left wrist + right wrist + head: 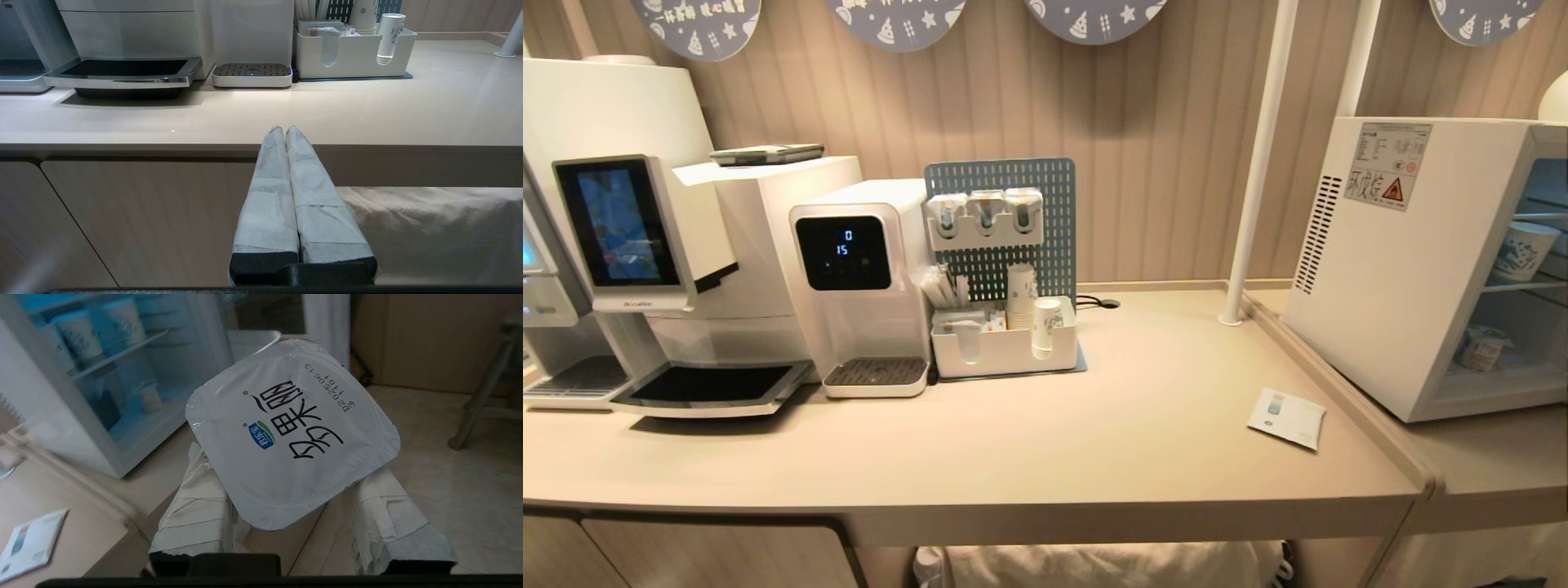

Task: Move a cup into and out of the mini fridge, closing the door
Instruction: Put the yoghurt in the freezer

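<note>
Gripping a foil-lidded cup (292,433) dated 20250613, right end effector (294,498).

Beige counter (1143,425) against ribbed tan wall (1160,122), white pole (1254,163) alongside.

A beige counter (1143,408) carries 3 white machines, a cup organizer (1005,347), a leaflet (1286,418) and the mini fridge (1429,261).
</note>
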